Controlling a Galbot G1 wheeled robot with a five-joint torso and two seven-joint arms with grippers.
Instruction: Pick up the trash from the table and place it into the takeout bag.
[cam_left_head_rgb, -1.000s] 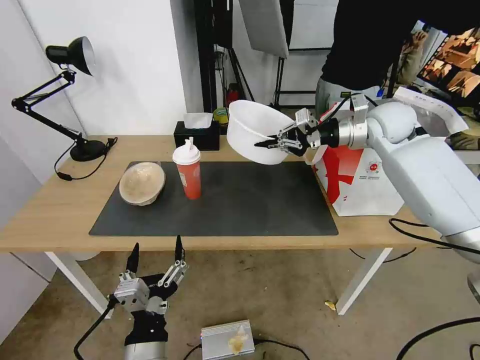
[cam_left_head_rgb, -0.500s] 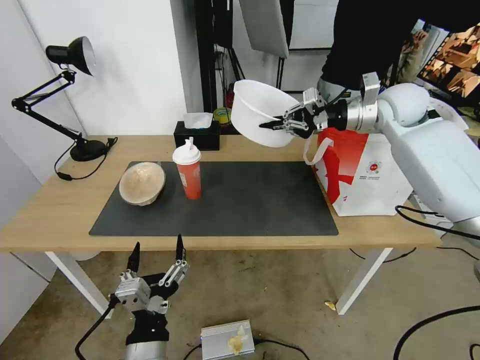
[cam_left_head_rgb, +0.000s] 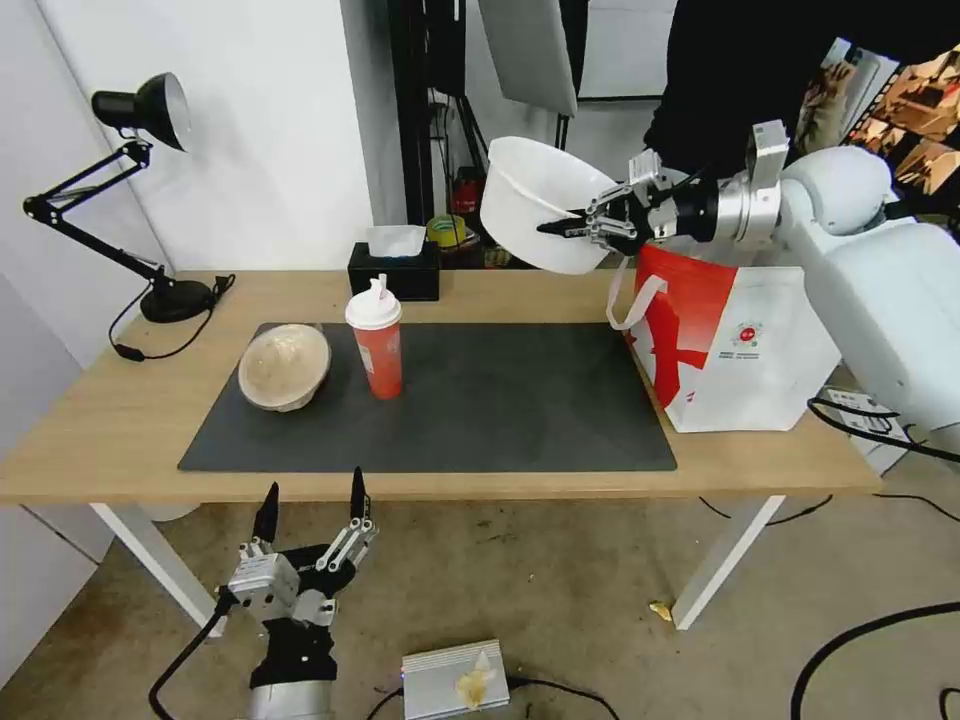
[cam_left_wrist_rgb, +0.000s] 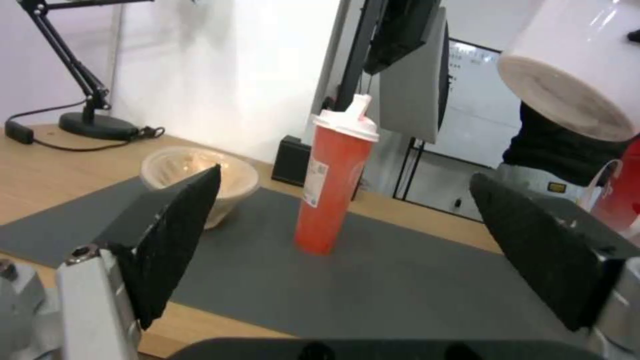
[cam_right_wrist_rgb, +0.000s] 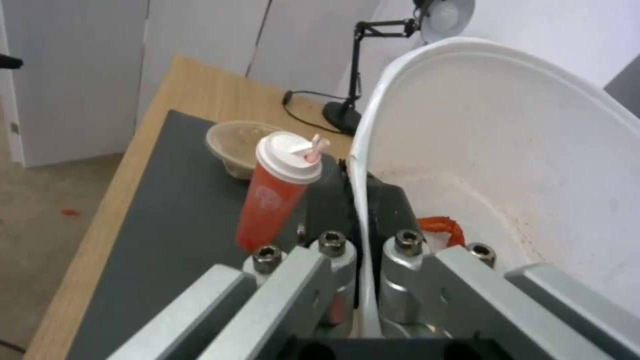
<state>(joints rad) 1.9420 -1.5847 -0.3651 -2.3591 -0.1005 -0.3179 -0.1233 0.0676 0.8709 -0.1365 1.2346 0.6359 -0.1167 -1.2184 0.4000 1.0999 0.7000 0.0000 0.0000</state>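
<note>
Bowl (cam_left_head_rgb: 535, 205): wide, white, red scraps inside, rim pinched by R gripper (cam_left_head_rgb: 568, 226); tilted.

A black desk lamp (cam_left_head_rgb: 140, 110) is seen at the far left corner, its round base (cam_left_head_rgb: 175, 300) set on the wood and its cord (cam_left_head_rgb: 150, 350) trailed beside it. A black tissue box (cam_left_head_rgb: 393, 268) with a white tissue is placed at the back edge. A dark grey mat (cam_left_head_rgb: 500, 400) is laid along the middle. On the floor below, a small silver box (cam_left_head_rgb: 455, 680) is found, and a yellow scrap (cam_left_head_rgb: 660, 609) lies by a white leg. Black cables (cam_left_head_rgb: 860, 660) are run across the floor at the right.
</note>
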